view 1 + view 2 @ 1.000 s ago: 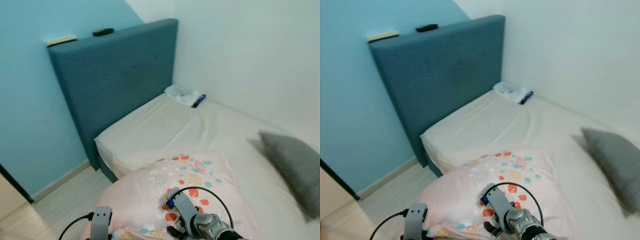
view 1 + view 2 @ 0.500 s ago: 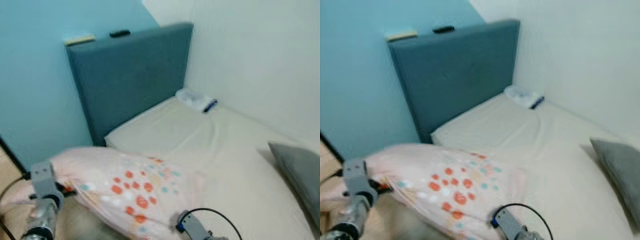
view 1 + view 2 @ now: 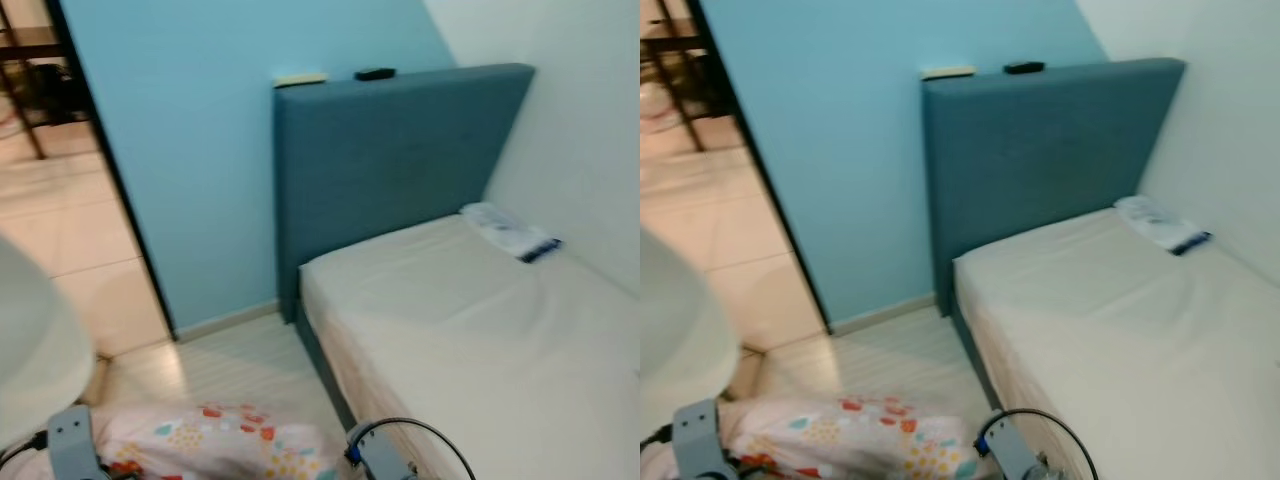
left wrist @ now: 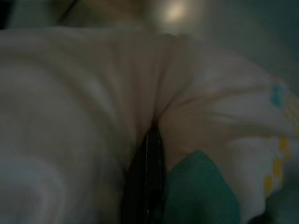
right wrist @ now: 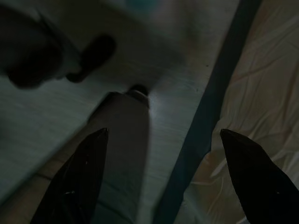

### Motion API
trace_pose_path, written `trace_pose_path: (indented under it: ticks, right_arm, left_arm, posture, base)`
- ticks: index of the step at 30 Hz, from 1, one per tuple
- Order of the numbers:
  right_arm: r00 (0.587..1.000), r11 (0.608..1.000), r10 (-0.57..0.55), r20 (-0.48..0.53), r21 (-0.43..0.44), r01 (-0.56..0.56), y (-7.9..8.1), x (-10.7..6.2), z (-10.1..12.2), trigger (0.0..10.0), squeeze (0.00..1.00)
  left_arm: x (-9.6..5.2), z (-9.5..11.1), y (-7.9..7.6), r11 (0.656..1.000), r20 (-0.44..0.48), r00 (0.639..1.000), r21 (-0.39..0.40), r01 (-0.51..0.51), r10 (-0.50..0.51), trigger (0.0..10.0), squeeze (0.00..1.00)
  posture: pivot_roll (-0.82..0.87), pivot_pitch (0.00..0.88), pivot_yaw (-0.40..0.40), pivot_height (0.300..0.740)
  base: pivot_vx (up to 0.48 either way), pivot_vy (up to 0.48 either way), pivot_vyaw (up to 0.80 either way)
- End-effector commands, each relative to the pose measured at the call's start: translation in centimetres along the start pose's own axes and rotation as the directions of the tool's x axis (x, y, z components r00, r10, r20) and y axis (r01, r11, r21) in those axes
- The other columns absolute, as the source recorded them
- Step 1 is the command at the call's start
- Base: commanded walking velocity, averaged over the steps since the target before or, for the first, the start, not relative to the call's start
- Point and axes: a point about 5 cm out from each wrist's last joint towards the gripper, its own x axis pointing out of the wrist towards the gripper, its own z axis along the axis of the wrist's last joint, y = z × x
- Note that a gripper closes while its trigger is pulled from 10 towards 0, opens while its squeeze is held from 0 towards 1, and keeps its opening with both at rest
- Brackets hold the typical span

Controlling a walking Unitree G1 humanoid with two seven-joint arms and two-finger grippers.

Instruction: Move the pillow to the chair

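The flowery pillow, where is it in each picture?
Left eye view: pillow at the bottom, left of centre, over the floor.
Right eye view: bottom left.
Left wrist view: pinched by the left gripper.
Right wrist view: none; floor and bed edge.
Shared landmark: blue headboard.

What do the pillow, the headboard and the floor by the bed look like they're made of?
Pillow: soft printed fabric, likely cotton; it creases where the left gripper pinches it.
Headboard: upholstered in matte teal cloth, apparently padded; no shine.
Floor: pale planks, probably laminate or vinyl; faint grain lines and a soft sheen.
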Motion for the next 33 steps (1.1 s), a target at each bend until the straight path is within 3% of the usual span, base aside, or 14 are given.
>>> trace_pose_path:
  ticks: [1,3,8,13,19,20,23,27,30,31,33]
  right_arm:
    - [1.000,1.000,-0.006,-0.015,0.013,0.006,0.0,0.0,-0.6,10.0,0.00]
    - [1.000,1.000,-0.002,-0.027,0.016,0.002,0.3,0.0,-1.1,10.0,0.00]
    - [0.999,1.000,-0.003,-0.032,0.020,0.004,0.5,0.1,-1.3,10.0,0.00]
    - [0.999,1.000,-0.012,-0.040,0.017,0.013,0.6,0.1,-1.8,10.0,0.00]
    - [0.998,0.998,-0.057,-0.033,-0.003,0.057,0.0,-0.1,-2.0,10.0,0.00]
    - [0.998,0.998,-0.057,-0.033,-0.003,0.057,0.0,-0.1,-2.0,10.0,0.00]
    - [0.994,0.995,-0.100,-0.039,0.011,0.100,-0.5,-0.2,-2.0,10.0,0.00]
    - [0.994,0.994,-0.106,-0.041,0.003,0.106,-0.7,-0.2,-2.0,10.0,0.00]
    - [0.993,0.993,-0.115,-0.041,-0.016,0.114,-0.9,-0.2,-2.0,10.0,0.00]
    - [0.993,0.993,-0.115,-0.041,-0.016,0.114,-0.9,-0.2,-2.0,10.0,0.00]
    - [0.993,0.994,-0.111,-0.045,-0.029,0.109,-0.9,-0.3,-2.1,10.0,0.00]
  left_arm:
    - [0.0,0.2,0.9,0.998,0.007,0.999,-0.038,-0.045,0.046,10.0,0.00]
    - [-0.2,-0.5,1.6,0.995,-0.014,0.997,-0.062,-0.075,0.075,10.0,0.00]
    - [-0.2,-0.4,1.6,0.995,-0.005,0.997,-0.070,-0.071,0.071,10.0,0.00]
    - [0.1,0.5,0.1,0.997,0.027,1.000,-0.075,-0.012,0.014,10.0,0.00]
    - [0.4,2.4,-3.3,0.988,0.106,0.985,-0.067,0.141,-0.133,10.0,0.00]
    - [0.4,2.4,-3.3,0.988,0.106,0.985,-0.067,0.141,-0.133,10.0,0.00]
    - [0.4,4.9,-5.7,0.961,0.211,0.944,-0.058,0.270,-0.253,10.0,0.00]
    - [0.3,6.8,-7.0,0.939,0.283,0.905,-0.040,0.343,-0.318,10.0,0.00]
    - [-0.3,11.5,-9.0,0.897,0.451,0.794,0.038,0.440,-0.409,10.0,0.00]
    - [-0.3,11.5,-9.0,0.897,0.451,0.794,0.038,0.440,-0.409,10.0,0.00]
    - [-1.1,15.1,-9.8,0.879,0.569,0.705,0.069,0.473,-0.424,10.0,0.00]
  posture:
    - [-0.02,0.019,-0.050,0.740]
    - [-0.01,0.019,-0.054,0.740]
    - [-0.01,0.022,-0.058,0.740]
    - [0.00,0.018,-0.063,0.740]
    - [0.01,0.023,-0.066,0.740]
    - [0.01,0.023,-0.066,0.740]
    - [0.01,0.028,-0.071,0.740]
    - [0.01,0.026,-0.073,0.740]
    - [0.02,0.017,-0.078,0.740]
    - [0.02,0.017,-0.078,0.740]
    - [0.02,0.012,-0.080,0.740]
  base:
    - [0.000,0.000,0.76]
    - [0.000,0.000,0.77]
    - [0.000,0.000,0.76]
    - [0.000,0.000,0.76]
    - [0.000,0.000,0.64]
    - [0.000,0.000,0.00]
    - [0.000,0.000,0.00]
    - [0.000,0.000,0.00]
    - [0.000,0.000,0.00]
    - [0.000,0.000,0.00]
    - [0.129,0.000,0.00]
